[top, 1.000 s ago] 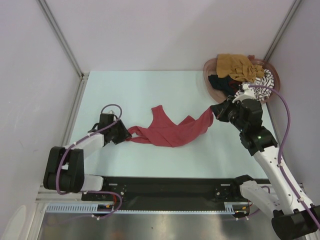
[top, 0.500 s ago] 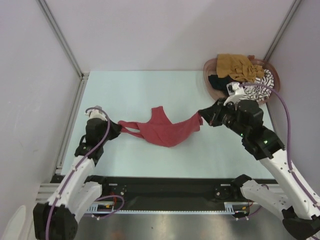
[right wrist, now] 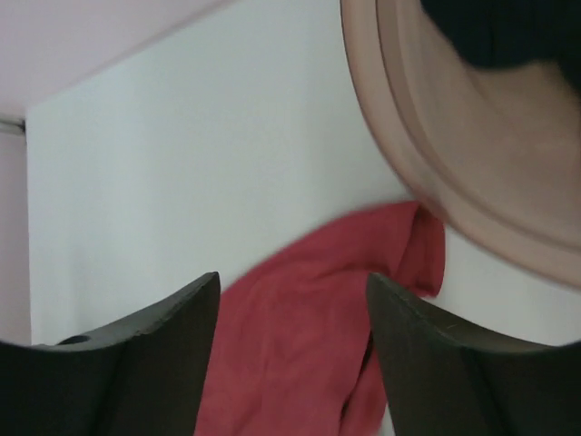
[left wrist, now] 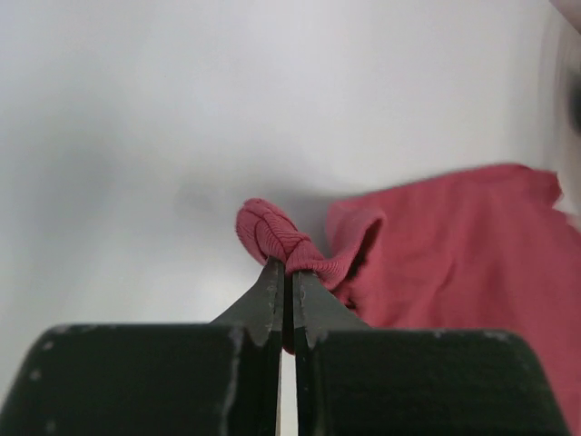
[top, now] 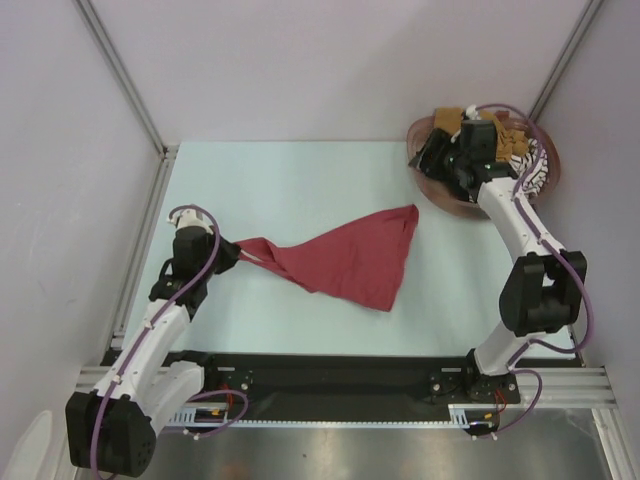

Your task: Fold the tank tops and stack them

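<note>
Top external: red top (top: 350,262) central on table (top: 300,180); open room around.
Left gripper (top: 238,250) clamps its strap; right gripper (top: 436,158) released, apart, at basket (top: 445,200).

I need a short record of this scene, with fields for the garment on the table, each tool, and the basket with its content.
garment on table: dark red tank top, spread in a rough triangle, not folded
left tool: shut on a bunched strap at the left end of the dark red tank top
right tool: open, holding nothing, at the left side of the basket
basket: pinkish-brown, at the far right corner of the table
in basket: mustard-brown top, striped top, black top, all crumpled
</note>
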You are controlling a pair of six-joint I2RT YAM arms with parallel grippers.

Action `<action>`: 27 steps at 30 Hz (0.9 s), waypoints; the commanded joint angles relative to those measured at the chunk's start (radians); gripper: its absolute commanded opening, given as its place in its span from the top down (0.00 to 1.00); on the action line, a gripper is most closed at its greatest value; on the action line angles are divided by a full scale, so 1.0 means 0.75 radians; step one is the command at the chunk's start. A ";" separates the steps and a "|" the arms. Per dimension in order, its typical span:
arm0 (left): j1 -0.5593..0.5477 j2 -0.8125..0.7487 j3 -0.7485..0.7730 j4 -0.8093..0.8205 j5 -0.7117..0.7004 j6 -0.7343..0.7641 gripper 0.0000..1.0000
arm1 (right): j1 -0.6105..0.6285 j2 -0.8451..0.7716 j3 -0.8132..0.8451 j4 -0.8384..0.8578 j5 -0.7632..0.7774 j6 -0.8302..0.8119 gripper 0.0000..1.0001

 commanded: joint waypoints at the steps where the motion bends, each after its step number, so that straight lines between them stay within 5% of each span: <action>1: -0.005 -0.004 0.012 0.073 0.009 0.017 1.00 | 0.067 -0.241 -0.087 0.029 -0.063 -0.032 0.31; 5: -0.005 -0.004 -0.006 0.089 0.015 0.034 1.00 | 0.125 -0.470 -0.515 0.005 -0.118 -0.049 0.46; 13: -0.005 0.019 -0.006 0.101 0.029 0.050 1.00 | 0.443 -1.004 -1.071 -0.123 0.078 0.133 0.39; 18: -0.005 0.011 -0.019 0.114 0.029 0.048 1.00 | 0.642 -1.086 -1.149 -0.247 0.338 0.219 0.51; 27: -0.005 0.035 -0.037 0.140 0.070 0.054 1.00 | 0.681 -0.925 -1.284 -0.067 0.375 0.224 0.51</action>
